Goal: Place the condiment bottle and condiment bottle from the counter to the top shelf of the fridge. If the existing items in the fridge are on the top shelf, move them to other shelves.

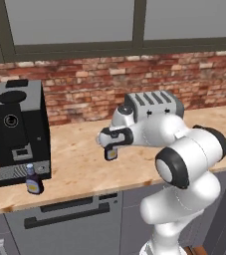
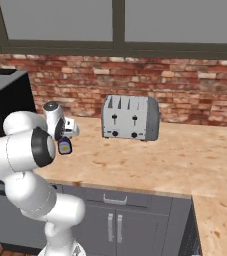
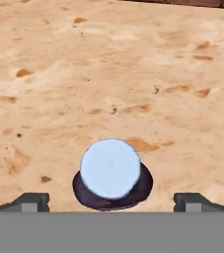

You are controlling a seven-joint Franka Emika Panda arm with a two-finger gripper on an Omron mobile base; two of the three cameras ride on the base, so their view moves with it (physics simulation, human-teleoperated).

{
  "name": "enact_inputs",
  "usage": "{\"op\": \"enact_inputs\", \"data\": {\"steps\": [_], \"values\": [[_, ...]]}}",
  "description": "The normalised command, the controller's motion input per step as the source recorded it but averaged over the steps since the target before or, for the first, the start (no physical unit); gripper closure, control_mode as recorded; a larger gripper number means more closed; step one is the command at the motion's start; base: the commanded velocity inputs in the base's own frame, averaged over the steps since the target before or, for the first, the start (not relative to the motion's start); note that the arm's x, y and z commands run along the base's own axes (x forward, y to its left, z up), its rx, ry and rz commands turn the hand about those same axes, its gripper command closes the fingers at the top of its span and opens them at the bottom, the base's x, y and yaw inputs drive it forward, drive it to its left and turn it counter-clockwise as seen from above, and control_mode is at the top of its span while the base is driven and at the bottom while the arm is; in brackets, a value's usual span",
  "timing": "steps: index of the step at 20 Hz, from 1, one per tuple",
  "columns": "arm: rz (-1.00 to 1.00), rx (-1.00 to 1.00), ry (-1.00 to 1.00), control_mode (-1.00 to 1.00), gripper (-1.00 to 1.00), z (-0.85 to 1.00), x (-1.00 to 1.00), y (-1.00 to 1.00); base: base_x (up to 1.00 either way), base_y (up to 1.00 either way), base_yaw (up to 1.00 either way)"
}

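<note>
Pale-capped dark bottle (image 3: 111, 174) on beige wood-grain counter (image 3: 133, 74)

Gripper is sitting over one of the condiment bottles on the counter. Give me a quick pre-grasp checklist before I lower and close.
1. Gripper open: ok, fingertips stand wide apart at either side of the bottle in the hand view.
2. Target centred: ok, the condiment bottle under the gripper shows its pale cap midway between the fingertips.
3. Bottle upright: ok, the cap faces straight up at the hand camera.
4. Nothing held yet: ok, no contact between fingertips and bottle.
5. Room around it: ok, bare counter surrounds it; the toaster stands apart.
6. Second condiment bottle: ok, upright beside the coffee machine.
7. Fridge door state: cannot tell.
</note>
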Motion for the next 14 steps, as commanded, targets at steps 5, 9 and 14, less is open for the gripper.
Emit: {"op": "enact_inputs", "data": {"steps": [5, 9, 14], "values": [[0.00, 0.00, 0.00, -1.00, -1.00, -0.02, 0.17, 0.01, 0.00, 0.00, 0.00], [0.00, 0.00, 0.00, -1.00, -1.00, 0.00, 0.15, 0.00, 0.00, 0.00, 0.00], [0.00, 0.00, 0.00, -1.00, -1.00, -0.02, 0.03, 0.00, 0.00, 0.00, 0.00]]}}
